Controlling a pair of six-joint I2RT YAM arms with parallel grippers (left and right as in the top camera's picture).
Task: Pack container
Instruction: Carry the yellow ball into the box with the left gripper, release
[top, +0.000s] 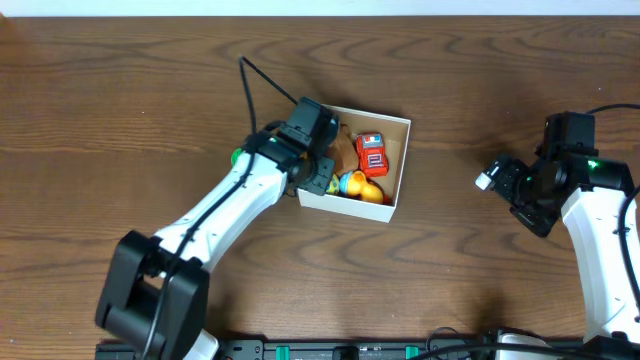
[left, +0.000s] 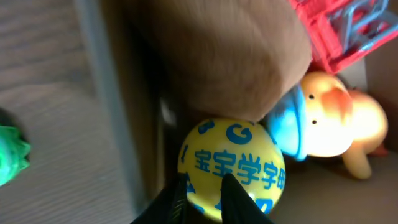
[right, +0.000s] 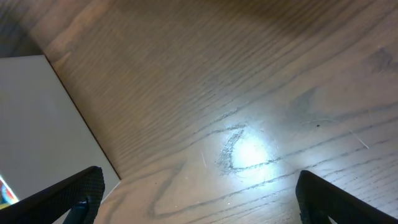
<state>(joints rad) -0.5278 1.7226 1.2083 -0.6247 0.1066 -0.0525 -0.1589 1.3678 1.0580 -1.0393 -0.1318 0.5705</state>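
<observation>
The container (top: 346, 205) is a square white box with a tan inside, at the table's middle. It holds a red toy car (top: 372, 153), a yellow duck (top: 371, 191), a brown soft toy (left: 230, 56) and a yellow ball with blue print (left: 231, 165). My left gripper (top: 318, 172) is inside the box at its left wall (left: 112, 106). Its fingers (left: 202, 199) are nearly together, just over the ball and not around it. My right gripper (top: 497, 178) is open and empty over bare table to the right of the box, its fingers wide apart in the right wrist view (right: 199, 199).
A small green toy (top: 238, 156) lies on the table just outside the box's left wall; it also shows in the left wrist view (left: 11, 155). A flat white surface (right: 31, 124) fills the left edge of the right wrist view. The wood table extends all round.
</observation>
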